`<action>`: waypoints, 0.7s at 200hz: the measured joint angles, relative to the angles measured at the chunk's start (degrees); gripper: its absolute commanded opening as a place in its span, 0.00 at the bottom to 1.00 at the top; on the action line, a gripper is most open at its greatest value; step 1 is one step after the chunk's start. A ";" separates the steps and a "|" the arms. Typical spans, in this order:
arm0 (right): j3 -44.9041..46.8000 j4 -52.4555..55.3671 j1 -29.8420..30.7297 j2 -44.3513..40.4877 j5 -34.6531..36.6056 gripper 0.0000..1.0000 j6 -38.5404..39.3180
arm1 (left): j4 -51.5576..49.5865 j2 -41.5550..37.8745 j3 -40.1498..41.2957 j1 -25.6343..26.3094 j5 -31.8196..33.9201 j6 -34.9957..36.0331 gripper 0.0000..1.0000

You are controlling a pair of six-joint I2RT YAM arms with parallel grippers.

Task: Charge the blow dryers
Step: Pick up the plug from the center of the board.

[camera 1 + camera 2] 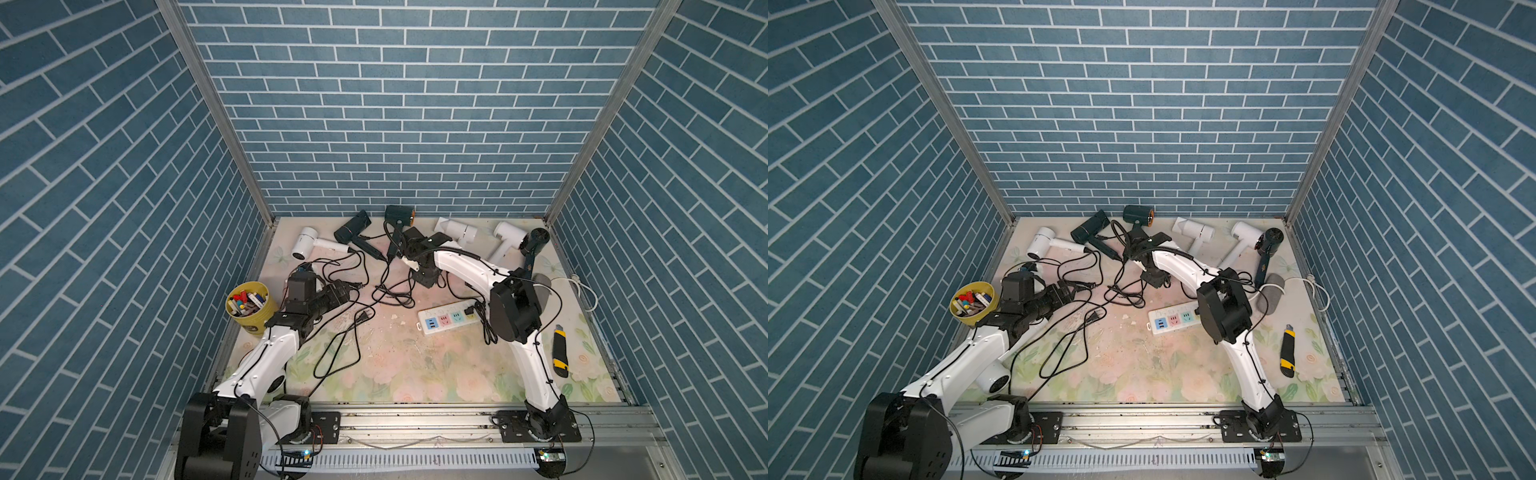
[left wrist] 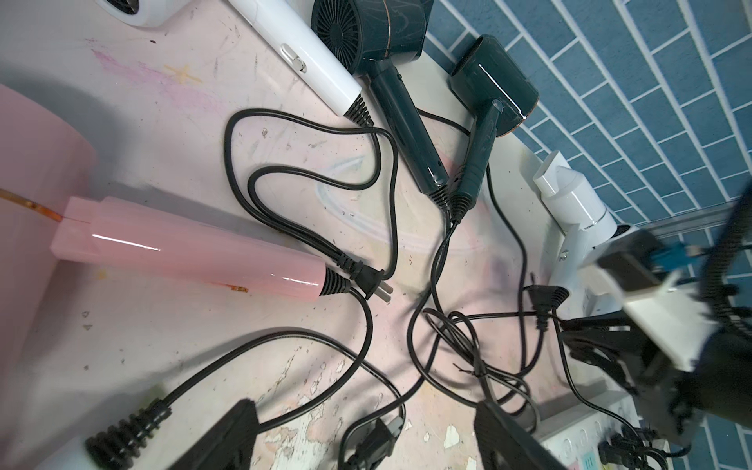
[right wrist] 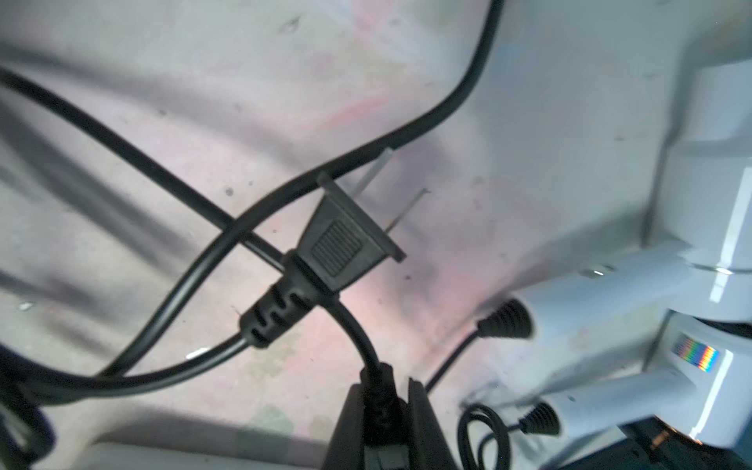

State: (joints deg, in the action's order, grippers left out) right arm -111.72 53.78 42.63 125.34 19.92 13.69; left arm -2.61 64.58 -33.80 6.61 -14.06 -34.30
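Note:
Several blow dryers lie along the back wall, among them a white one (image 1: 307, 241), a dark green one (image 1: 399, 216) and a navy one (image 1: 536, 243). A pink blow dryer (image 2: 183, 252) shows only in the left wrist view. Their black cords tangle mid-table. My right gripper (image 3: 384, 403) (image 1: 426, 280) is shut on a black plug end (image 3: 376, 386), just above the table behind the power strip (image 1: 446, 320). Another plug (image 3: 346, 244) lies loose before it. My left gripper (image 2: 366, 431) (image 1: 353, 286) hangs open over a plug (image 2: 374, 439) lying on the table.
A yellow cup (image 1: 249, 307) of small items stands at the left edge beside my left arm. A yellow-and-black utility knife (image 1: 560, 353) lies front right. A grey fuzzy roll (image 1: 1271, 293) sits behind my right elbow. One plug (image 1: 469, 311) is in the strip's right end.

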 measured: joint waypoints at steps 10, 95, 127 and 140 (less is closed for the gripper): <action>1.90 -1.95 0.11 -3.65 0.57 0.00 -1.11 | 0.00 0.00 0.00 0.00 0.00 0.00 0.88; 12.74 -12.85 1.88 -20.44 -11.08 0.00 -6.01 | 0.85 -0.04 0.00 0.00 -0.09 0.00 0.88; 17.64 -13.62 0.37 -20.94 -9.31 0.00 -11.21 | 1.27 -0.02 0.00 0.00 -0.50 0.00 0.88; 20.13 -13.86 -0.26 -22.03 -8.81 0.00 -13.29 | 1.40 -0.02 0.00 0.00 -0.72 0.00 0.88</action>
State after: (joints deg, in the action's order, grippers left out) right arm -91.59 39.92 42.37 103.31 11.11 0.40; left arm -1.21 64.55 -33.80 6.61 -14.79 -34.30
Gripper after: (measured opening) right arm 0.163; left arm 0.882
